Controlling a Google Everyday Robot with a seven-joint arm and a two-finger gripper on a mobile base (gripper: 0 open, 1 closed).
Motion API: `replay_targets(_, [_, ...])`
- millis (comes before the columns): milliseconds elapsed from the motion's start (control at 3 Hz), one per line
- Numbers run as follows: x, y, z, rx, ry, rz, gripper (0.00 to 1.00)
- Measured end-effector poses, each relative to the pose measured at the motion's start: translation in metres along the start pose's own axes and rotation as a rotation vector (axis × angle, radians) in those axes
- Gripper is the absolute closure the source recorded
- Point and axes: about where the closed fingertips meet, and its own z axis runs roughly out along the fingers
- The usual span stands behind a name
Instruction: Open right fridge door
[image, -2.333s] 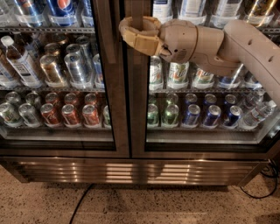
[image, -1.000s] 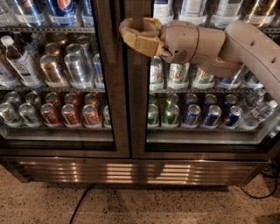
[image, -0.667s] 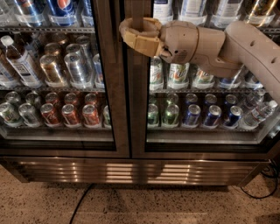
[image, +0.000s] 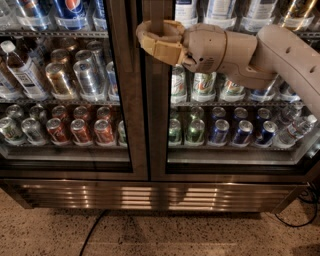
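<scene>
Reaching in level from the right, arm (image: 280, 52) had gripper (image: 145, 38) clamped shut round right door (image: 159, 131) handle, up top.

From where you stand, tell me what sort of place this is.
Probably an office kitchenette or shop: a two-door glass drinks fridge, the right fridge door showing rows of cans, on speckled flooring. The gripper is at that door's left frame edge.

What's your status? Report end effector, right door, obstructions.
End effector at upper inner frame of right fridge door. Door shut, flush with left door. No obstruction visible.
</scene>
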Motion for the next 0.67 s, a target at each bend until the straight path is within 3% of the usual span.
replay_targets(667, [0.0007,0.0010,-0.0002,0.000,0.000,0.000,1.00])
